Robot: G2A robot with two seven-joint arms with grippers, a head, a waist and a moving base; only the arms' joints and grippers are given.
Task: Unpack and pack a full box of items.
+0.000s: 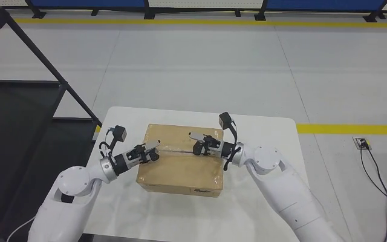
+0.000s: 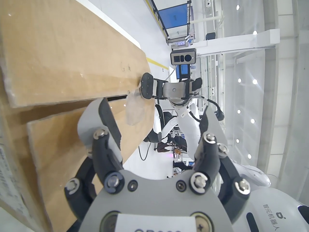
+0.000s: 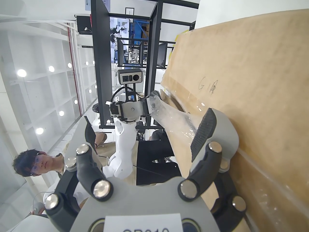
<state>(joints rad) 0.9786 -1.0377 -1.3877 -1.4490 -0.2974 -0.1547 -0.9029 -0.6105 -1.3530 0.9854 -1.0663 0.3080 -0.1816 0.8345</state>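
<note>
Brown cardboard box [image 1: 181, 168] sits mid white tabletop [image 1: 266, 199], flaps down. A strip of clear tape [image 3: 173, 119] runs along the centre seam, partly lifted and crumpled.

Left claw [image 2: 154, 111] is released and spread wide at one end of the seam, one finger against the flap. Right claw [image 3: 148, 120] is likewise released at the opposite end, one finger by the tape.

Judged step: opening the box, nothing unpacked yet. The next move calls for pinching the loose tape, or hooking a flap edge and lifting.
</note>
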